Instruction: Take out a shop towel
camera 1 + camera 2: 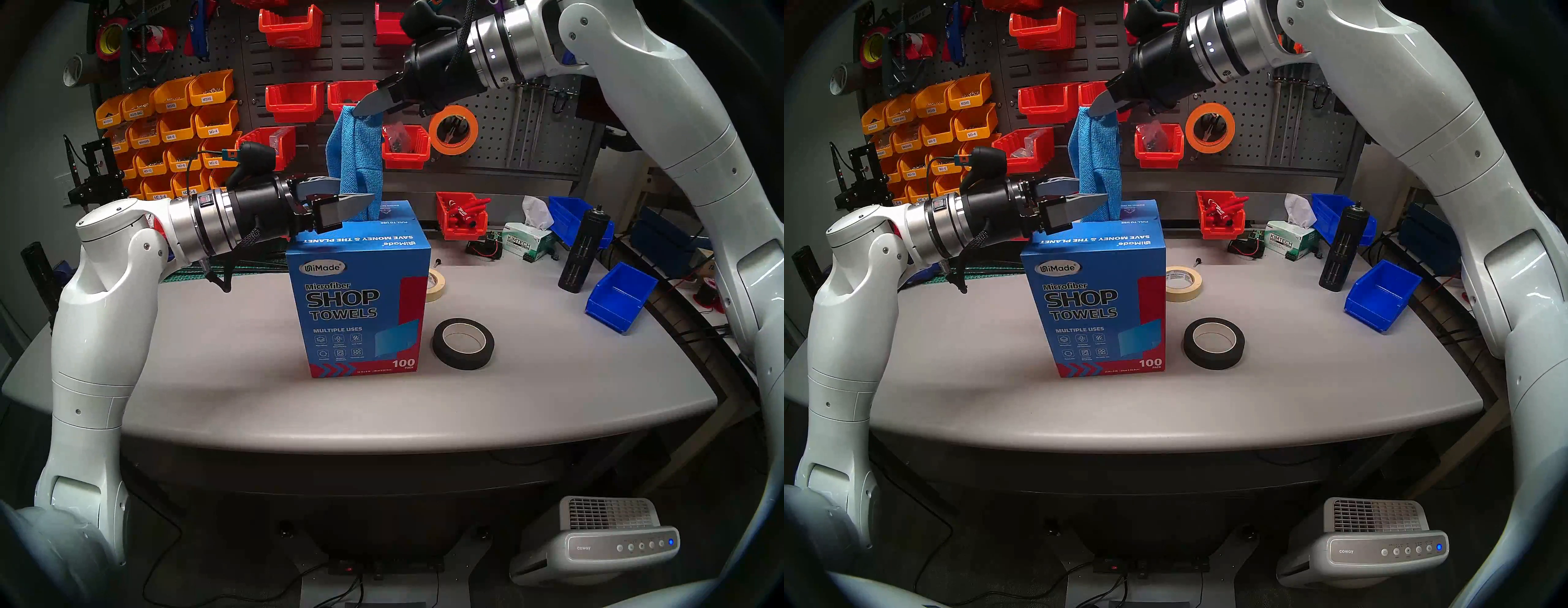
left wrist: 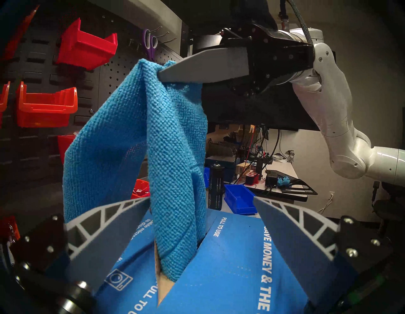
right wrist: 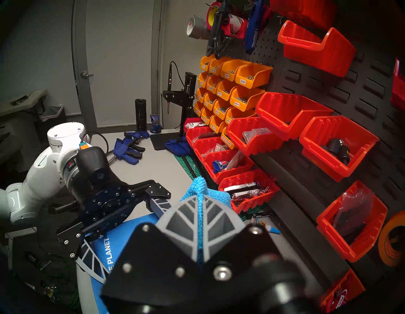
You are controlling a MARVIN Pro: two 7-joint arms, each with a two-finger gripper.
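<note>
**Towel half out of carton, right jaws pinching its top**

The shop towel [image 1: 354,163] hung limp above the blue "SHOP TOWELS" carton [image 1: 360,297], its top corner bunched and clamped between the closed jaws of the right gripper [image 1: 360,111]. Its lower end was still tucked in the slit in the carton's top [image 2: 166,280] — not yet free. A loose flap drooped on the pegboard side. In the right wrist view a strip of blue cloth ran between the two pressed-together fingers [image 3: 182,221], a tuft sticking out past the tips.

The left gripper [image 1: 352,195] sat level just over the carton's top, jaws wide apart, one finger on each side of the hanging towel. The left wrist view showed both fingers [image 2: 114,230] flanking the cloth; contact could not be told — they looked apart from it.

The carton stood upright near the middle of the grey surface [image 1: 212,382]. A black tape roll [image 1: 463,343] lay flat just beside it on the robot's right, a cream tape roll [image 1: 437,285] behind the carton's corner. Farther right: a small white-green tissue box [image 1: 526,244], a black cylinder [image 1: 583,250] standing upright, a blue bin [image 1: 619,297] near the edge. Red and orange bins hung on the pegboard [image 1: 509,106] behind.
</note>
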